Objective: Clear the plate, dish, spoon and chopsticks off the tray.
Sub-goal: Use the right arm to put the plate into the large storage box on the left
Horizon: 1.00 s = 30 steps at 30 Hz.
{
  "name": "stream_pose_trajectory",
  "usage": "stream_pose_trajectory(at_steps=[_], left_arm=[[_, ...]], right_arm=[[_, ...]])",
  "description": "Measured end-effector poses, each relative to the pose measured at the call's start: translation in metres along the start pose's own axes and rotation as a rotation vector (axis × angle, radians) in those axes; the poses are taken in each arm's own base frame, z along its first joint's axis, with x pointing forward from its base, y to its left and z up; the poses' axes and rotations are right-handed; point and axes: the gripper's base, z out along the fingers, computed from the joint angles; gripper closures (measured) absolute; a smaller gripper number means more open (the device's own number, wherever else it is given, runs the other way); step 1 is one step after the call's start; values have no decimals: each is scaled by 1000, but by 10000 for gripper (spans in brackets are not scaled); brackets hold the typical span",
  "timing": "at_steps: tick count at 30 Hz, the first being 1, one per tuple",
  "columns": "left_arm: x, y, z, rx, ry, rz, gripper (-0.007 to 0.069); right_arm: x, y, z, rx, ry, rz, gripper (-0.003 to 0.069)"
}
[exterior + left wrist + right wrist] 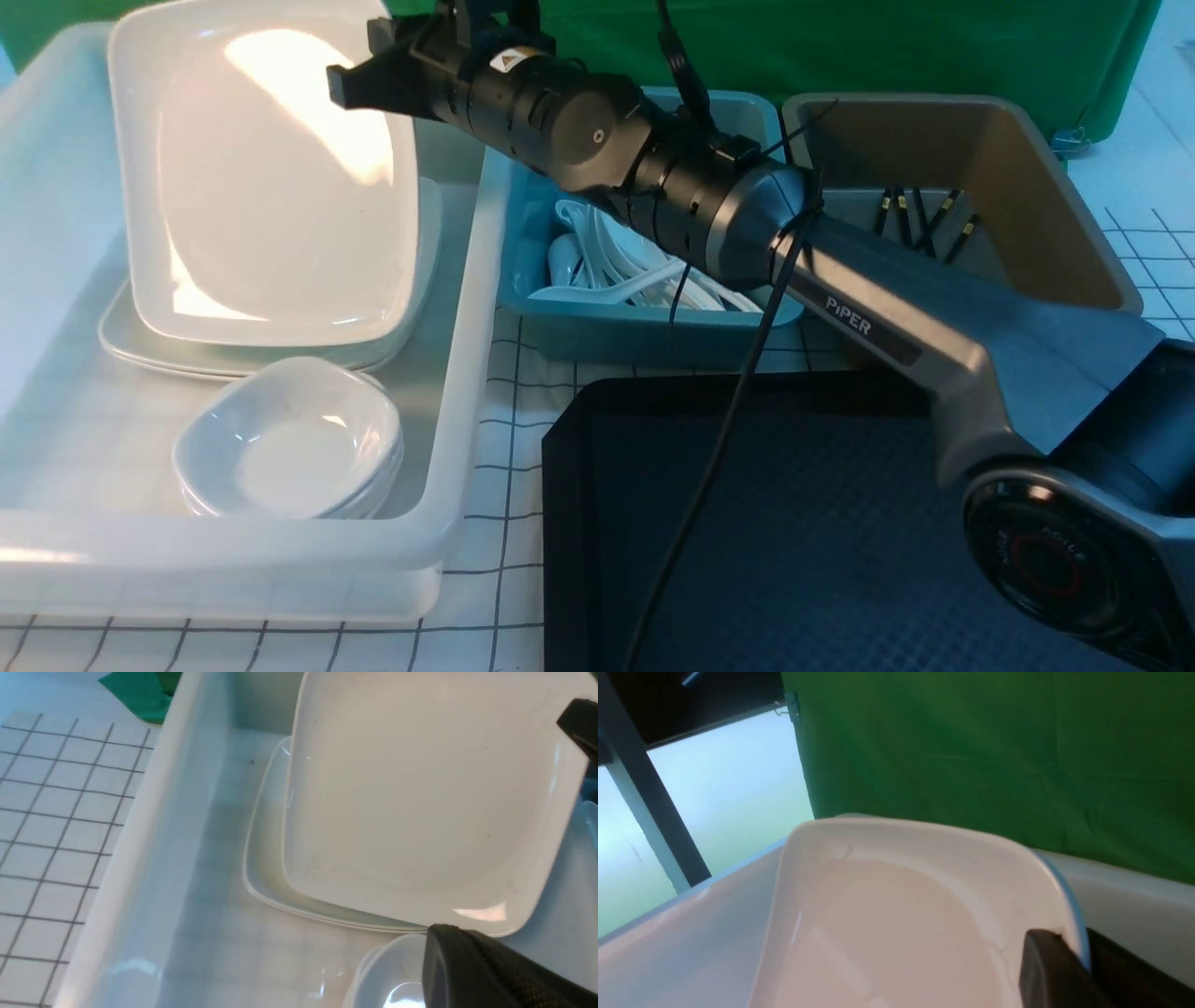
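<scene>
My right gripper (369,70) is shut on the rim of the large white plate (271,187), holding it tilted over a stack of like plates (140,350) in the white tub (467,308). In the right wrist view the plate (887,914) has its rim pinched at the gripper (1073,947). My left gripper (444,929) is shut on nothing, held up outside the front view. Small white dishes (289,439) sit stacked in the same tub. White spoons (607,271) lie in the teal tub, black chopsticks (924,219) in the brown tub. The black tray (822,523) shows nothing on it.
The teal tub (644,336) and brown tub (1046,187) stand behind the tray. My right arm (840,299) crosses over the teal tub, its cable (709,467) hanging over the tray. A green cloth (887,47) backs the gridded tabletop (509,439).
</scene>
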Motion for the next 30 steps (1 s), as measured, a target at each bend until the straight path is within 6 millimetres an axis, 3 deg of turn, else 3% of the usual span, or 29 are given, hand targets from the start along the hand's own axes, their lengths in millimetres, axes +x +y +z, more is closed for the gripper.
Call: stream_pose_trajectory(at_steps=[7,18,26,30], left_arm=[[17,-6,20,107,28,30,624],[19,-5,24,108,27,35,624],[19,-5,24,107,27,36,624],[19,-5,24,107,27,36,624]], right_arm=[[10,-2,4,11,8,-11,629],[21,-5,7,23,20,-6,613],[18,-9,7,43,-3,-3,363],[18,-8,7,42,-4,-6,333]])
